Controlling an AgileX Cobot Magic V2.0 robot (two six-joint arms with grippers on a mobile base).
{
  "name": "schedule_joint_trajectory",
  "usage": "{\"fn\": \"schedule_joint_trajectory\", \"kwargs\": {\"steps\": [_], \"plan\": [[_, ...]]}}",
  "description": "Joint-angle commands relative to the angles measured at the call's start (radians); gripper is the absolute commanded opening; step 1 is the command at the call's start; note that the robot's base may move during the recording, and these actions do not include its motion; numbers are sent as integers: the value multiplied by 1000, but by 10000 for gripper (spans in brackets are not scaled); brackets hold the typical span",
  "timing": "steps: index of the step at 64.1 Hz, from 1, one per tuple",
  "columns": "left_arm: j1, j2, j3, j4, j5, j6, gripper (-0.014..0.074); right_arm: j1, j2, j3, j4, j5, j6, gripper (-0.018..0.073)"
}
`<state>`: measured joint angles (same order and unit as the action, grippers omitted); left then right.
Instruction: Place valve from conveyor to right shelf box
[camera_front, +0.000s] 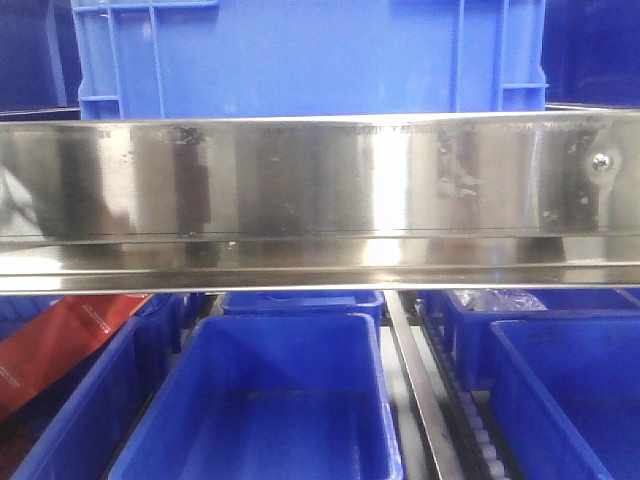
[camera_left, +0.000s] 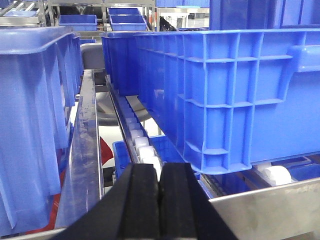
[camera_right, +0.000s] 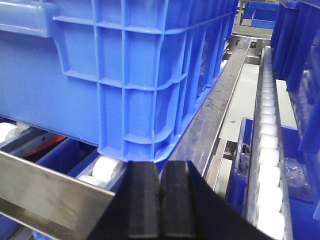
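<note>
Both the left gripper and right gripper sit clenched, empty, facing a ribbed blue crate on white rollers.

Even bright light, glare streaks on steel rail, soft blurry focus

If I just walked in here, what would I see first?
Blue everywhere! A big ribbed blue crate sits on white rollers at shelf height, right ahead of both wrist cameras. In the front view a shiny steel rail runs across the middle, with open blue bins below it. Each black claw, left and right, is pinched shut with nothing in it.
</note>
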<state>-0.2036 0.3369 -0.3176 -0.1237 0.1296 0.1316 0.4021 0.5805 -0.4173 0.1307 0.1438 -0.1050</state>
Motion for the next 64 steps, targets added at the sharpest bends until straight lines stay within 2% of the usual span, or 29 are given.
{"fn": "schedule_joint_trajectory", "kwargs": {"steps": [1, 8, 13, 20, 23, 27, 36, 41, 51, 54, 64], "plan": [[2, -5, -2, -8, -19, -5, -111, -3, -8, 1, -5, -30, -2, -162], [2, -5, -2, 7, -21, -5, -111, -3, -8, 1, -5, -30, -2, -162], [2, -9, 0, 95, -21, -13, -111, -3, -8, 1, -5, -30, -2, -162], [33, -45, 34, 171, -46, -191, -111, -3, -8, 1, -5, -30, -2, -162], [60, -65, 63, 219, -70, -221, -111, -3, -8, 1, -5, -30, -2, -162], [98, -103, 102, 253, -116, -220, -111, -3, -8, 1, -5, -30, -2, -162], [189, -209, 208, 253, -158, -220, -111, -3, -8, 1, -5, -30, -2, -162], [218, -267, 258, 251, -158, -220, -111, -3, -8, 1, -5, -30, -2, -162], [248, -337, 318, 220, -156, -220, -111, -3, -8, 1, -5, -30, -2, -162], [250, -337, 318, 207, -108, -218, -111, -3, -8, 1, -5, -30, -2, -162], [250, -337, 318, 159, -85, -132, -111, -3, -8, 1, -5, -32, -2, -162]]}}
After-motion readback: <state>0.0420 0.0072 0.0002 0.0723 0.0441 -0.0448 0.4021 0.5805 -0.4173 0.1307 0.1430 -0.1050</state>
